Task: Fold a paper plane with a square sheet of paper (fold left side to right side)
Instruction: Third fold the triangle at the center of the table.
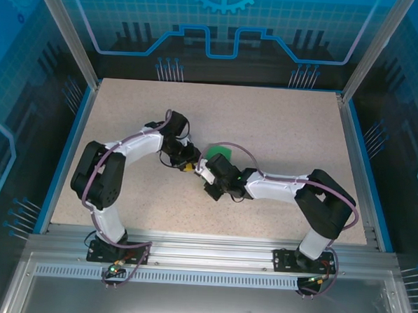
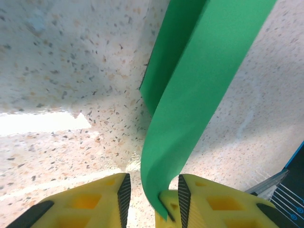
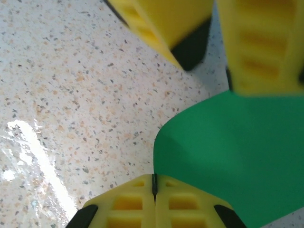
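Speckled table (image 1: 280, 132), green sheet (image 2: 204, 71) rising between parted jaws of left gripper (image 2: 153, 185), right gripper (image 3: 153, 186) shut at its 7 o'clock edge.

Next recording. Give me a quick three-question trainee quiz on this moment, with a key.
1. True or false: the left gripper has its jaws pressed together with nothing between them.
2. How does the green paper lie? A) flat, away from both arms. B) curved, passing between the left jaws. C) crumpled into a ball.
3. Which gripper's jaws are shut?
Key: 1 false, a gap shows with paper in it; 2 B; 3 the right gripper.
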Controlling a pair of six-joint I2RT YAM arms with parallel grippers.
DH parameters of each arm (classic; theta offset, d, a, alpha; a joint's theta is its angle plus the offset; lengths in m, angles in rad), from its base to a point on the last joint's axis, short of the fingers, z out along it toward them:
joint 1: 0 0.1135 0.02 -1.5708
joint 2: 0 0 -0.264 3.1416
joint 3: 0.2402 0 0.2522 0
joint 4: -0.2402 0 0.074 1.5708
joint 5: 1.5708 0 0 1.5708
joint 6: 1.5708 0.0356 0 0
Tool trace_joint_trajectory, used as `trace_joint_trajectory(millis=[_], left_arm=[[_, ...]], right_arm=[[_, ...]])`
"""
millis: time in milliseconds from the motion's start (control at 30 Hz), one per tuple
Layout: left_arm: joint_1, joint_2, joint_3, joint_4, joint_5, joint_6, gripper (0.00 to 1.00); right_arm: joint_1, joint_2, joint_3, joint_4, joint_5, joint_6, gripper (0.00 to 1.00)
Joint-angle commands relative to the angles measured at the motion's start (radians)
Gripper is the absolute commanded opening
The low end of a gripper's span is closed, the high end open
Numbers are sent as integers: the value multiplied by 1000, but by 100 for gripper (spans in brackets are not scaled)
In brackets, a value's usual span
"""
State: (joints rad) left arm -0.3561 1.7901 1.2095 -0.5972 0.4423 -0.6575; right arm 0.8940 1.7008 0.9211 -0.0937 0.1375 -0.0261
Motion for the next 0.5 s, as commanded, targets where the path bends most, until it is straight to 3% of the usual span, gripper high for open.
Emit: trace_joint_trajectory(millis=[0,167,467], left_arm=[[14,-30,57,-46,8,42,35],[12,50,126,-4,74,38,25],[-37,279,350,-1,150,47,22]], right_arm=[[-14,-24,-14,-14,-30,21,0],[-21,-27,-18,-14,-39,27,0],[-27,-23,-16,-16,-40,35,0]])
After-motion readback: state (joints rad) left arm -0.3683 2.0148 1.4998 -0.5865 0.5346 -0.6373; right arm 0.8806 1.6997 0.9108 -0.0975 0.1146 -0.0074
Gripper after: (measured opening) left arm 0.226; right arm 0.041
